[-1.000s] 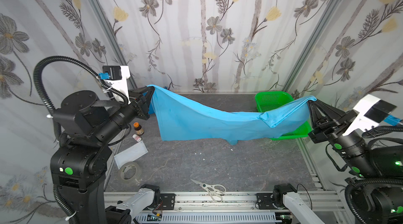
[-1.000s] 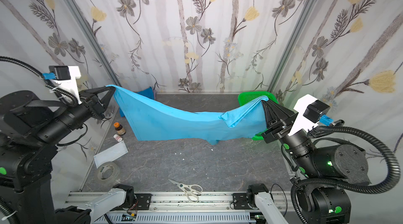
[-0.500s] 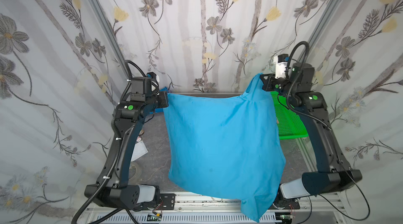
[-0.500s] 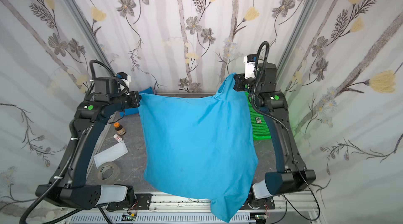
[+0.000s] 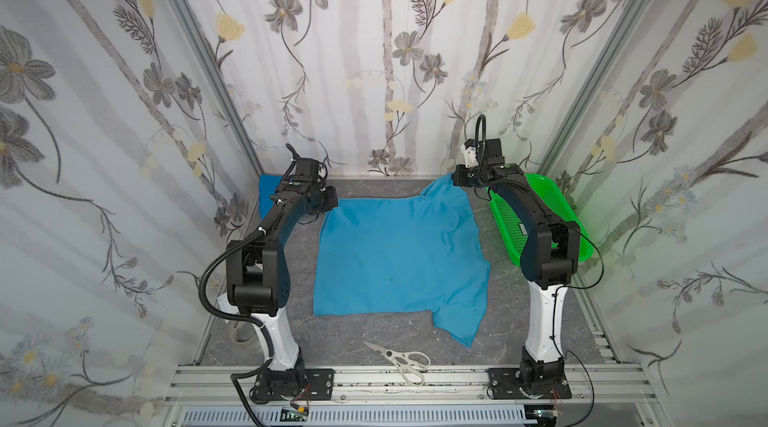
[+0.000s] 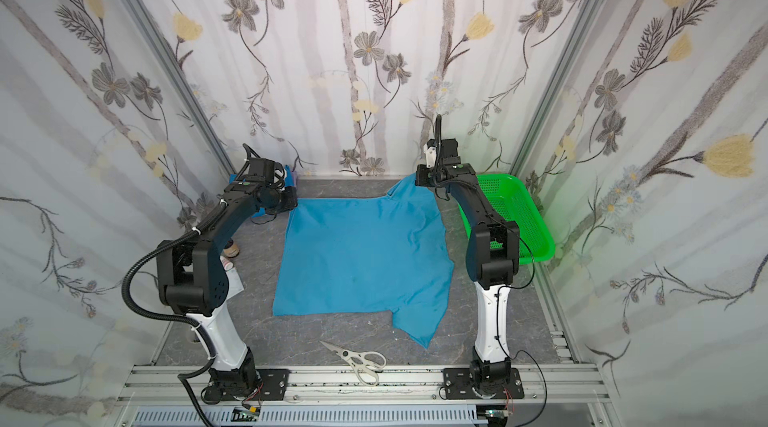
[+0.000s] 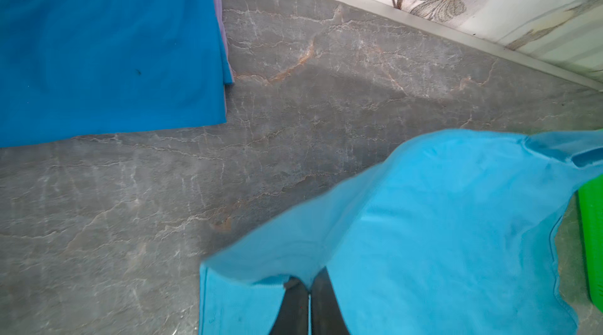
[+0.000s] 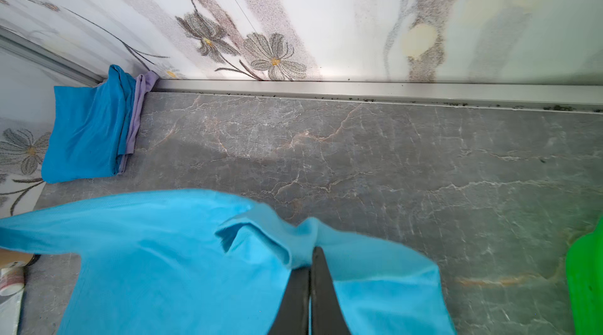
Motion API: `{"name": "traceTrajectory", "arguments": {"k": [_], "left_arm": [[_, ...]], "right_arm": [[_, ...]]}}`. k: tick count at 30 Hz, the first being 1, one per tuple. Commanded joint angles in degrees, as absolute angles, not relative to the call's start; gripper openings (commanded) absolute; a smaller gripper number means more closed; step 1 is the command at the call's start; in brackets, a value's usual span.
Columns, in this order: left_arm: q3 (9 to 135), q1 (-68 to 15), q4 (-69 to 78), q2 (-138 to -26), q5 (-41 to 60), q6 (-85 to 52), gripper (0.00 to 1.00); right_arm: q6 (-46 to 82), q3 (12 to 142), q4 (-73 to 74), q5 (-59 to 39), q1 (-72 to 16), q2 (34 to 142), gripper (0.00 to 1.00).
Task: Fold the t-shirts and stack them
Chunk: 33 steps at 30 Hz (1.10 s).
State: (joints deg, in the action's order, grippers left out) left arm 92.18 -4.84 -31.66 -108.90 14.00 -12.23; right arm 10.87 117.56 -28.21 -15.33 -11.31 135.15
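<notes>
since half a second ago the light blue t-shirt (image 5: 399,258) has come down. it hung from my two grippers like a curtain reaching past the front rail (image 5: 457,379); now it lies spread on the tabletop (image 5: 365,335) between my arms, with only its far edge a little lifted.

my left gripper (image 7: 310,284) is clamped on the far left corner. my right gripper (image 8: 312,251) pinches the far right corner beside what looks like the neck opening, near the green basket (image 5: 552,204).

i judge the task about half done. the darker blue t-shirt (image 8: 85,131) sits folded in the far left corner on top of a lilac cloth (image 8: 138,105). the light one is only laid out: no fold yet, and it is not yet stacked on the pile.

in both top views my left arm covers most of that folded pile. one flap points toward the scissors (image 5: 401,358) and is probably a sleeve; i cannot find the other sleeve. part of the basket is behind my right arm. the cloth near each gripper is blurred in the wrist views, so how much fabric each pinch holds is hard to make out.
</notes>
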Motion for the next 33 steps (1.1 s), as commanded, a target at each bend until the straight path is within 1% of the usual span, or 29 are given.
{"name": "traceTrajectory", "arguments": {"k": [1, 4, 7, 13, 16, 21, 24, 28, 33], "left_arm": [[95.6, -4.58, -28.68, -112.87, 15.25, -12.35, 0.0], [99.44, -4.44, -29.58, -117.28, 16.08, -12.22, 0.0], [101.17, -4.48, -29.33, -119.28, 16.03, -12.15, 0.0], [101.25, -2.59, -29.96, -118.14, 14.23, -12.6, 0.0], [98.23, -1.86, -28.99, -115.56, 13.37, -13.46, 0.0], [94.15, -1.63, -28.17, -113.32, 12.97, -13.58, 0.0], [92.27, -1.58, -27.52, -111.86, 13.02, -14.44, 0.0], [88.77, -1.58, -26.78, -108.54, 13.29, -16.44, 0.0], [81.55, -1.58, -24.64, -103.52, 12.28, -17.7, 0.0]], "right_arm": [[11.55, 119.96, -25.82, -13.04, -11.18, 137.52, 0.0], [11.78, 123.61, -27.0, -11.75, -10.99, 140.68, 0.0], [10.87, 124.19, -26.71, -11.22, -10.98, 142.07, 0.0], [8.53, 122.0, -27.44, -12.22, -11.07, 139.07, 0.0], [8.46, 113.2, -24.34, -12.45, -11.16, 133.13, 0.0], [9.89, 90.96, -15.19, -11.27, -12.43, 118.48, 0.0], [11.28, 79.7, -10.57, -12.02, -13.71, 110.77, 0.0], [12.4, 70.34, -8.64, -11.39, -15.26, 104.33, 0.0], [15.29, 59.25, -4.75, -11.85, -17.7, 97.19, 0.0]]}}
